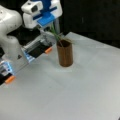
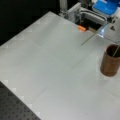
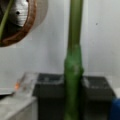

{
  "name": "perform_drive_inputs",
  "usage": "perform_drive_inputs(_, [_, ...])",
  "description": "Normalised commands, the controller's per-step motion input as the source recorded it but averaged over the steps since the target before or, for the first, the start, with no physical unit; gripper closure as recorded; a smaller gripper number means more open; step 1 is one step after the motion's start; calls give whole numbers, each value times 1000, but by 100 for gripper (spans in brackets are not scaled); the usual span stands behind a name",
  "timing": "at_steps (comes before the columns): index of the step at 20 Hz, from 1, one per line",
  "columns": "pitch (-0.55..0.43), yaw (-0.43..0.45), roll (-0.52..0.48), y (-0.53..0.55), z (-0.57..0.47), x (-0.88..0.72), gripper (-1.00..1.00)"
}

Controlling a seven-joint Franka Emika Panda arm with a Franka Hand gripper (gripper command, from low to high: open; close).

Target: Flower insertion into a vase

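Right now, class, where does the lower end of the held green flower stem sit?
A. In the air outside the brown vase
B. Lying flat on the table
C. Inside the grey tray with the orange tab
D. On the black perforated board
A: in the wrist view the green stem hangs from the gripper outside the vase, its lower end in the air.

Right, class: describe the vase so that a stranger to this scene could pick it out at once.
Start at the pale grey table. The vase stands on it in both front views, just below the blue-and-white gripper. It is the only brown straight-sided cylinder, with a green flower stem rising from its open rim.
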Motion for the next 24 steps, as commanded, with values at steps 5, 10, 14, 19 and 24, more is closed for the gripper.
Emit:
perform_drive_inputs(5, [2,-67,49,557,-10,-311,100])
perform_drive_inputs(10, [1,-60,31,492,-53,-259,100])
perform_drive_inputs(14, [64,-39,25,412,-63,-193,100])
perform_drive_inputs(19, [237,-4,47,197,2,-101,100])
perform_drive_inputs(24, [431,43,102,-31,162,74,100])
